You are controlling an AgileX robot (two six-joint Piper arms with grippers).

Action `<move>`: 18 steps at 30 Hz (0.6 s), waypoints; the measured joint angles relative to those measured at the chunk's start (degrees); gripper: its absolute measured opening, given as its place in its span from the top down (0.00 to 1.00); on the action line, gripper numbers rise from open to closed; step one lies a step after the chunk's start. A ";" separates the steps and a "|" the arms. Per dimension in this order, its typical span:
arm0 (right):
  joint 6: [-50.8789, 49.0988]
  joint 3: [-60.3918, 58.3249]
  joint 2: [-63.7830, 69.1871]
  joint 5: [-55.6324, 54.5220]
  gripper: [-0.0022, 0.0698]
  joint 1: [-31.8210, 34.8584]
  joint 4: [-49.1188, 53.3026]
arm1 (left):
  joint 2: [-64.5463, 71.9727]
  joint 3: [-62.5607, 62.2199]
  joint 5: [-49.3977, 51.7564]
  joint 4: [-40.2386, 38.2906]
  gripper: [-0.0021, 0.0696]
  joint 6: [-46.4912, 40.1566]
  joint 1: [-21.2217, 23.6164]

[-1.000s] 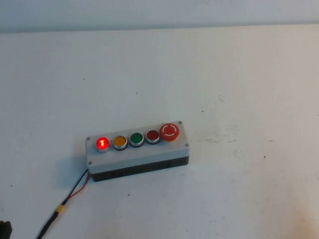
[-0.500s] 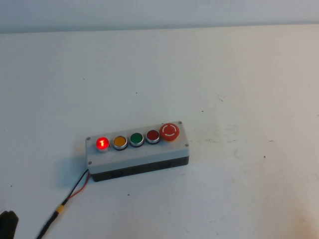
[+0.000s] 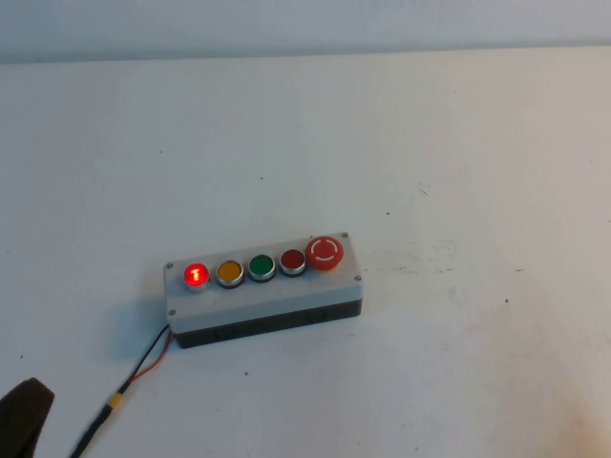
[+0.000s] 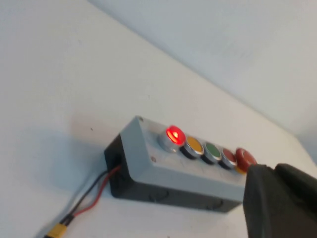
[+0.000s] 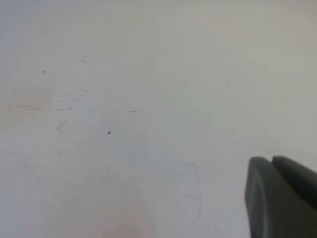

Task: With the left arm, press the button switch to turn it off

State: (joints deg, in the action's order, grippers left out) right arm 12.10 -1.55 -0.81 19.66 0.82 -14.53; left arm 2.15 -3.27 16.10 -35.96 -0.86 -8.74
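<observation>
I see the button switch (image 3: 264, 289) near the worktop's front-left, its end red button (image 3: 196, 275) lit. My left gripper (image 3: 24, 412), jaws together and empty, must press squarely; right gripper (image 5: 283, 197) likewise closed.

Left gripper (image 3: 24, 415) raised at near-left table corner, fingers (image 4: 262, 198) together, right gripper (image 5: 280, 198) likewise closed

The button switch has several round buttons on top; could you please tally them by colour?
On the button switch:
Red: 3 (lit one, flat one, mushroom)
Yellow: 1
Green: 1
Total: 5
Left claw sits at the near-left corner; right claw appears only in its wrist view.
</observation>
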 joint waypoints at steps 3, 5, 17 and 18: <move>0.00 0.00 0.00 0.00 0.99 0.00 0.00 | 6.42 -7.88 8.45 2.70 0.97 0.12 0.00; 0.00 0.00 0.00 0.00 0.99 0.00 0.00 | 11.85 -12.62 14.95 5.34 0.97 0.21 0.00; 0.00 0.00 0.00 0.00 0.99 0.00 0.00 | 44.41 -35.25 39.11 19.06 0.97 -6.07 0.00; 0.00 0.00 0.00 0.00 0.99 0.00 0.00 | 47.24 -37.13 39.74 19.18 0.97 -6.94 -0.26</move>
State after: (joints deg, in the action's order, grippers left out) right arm 12.10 -1.55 -0.81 19.66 0.82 -14.53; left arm 49.39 -40.39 55.83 -16.77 -7.80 -9.00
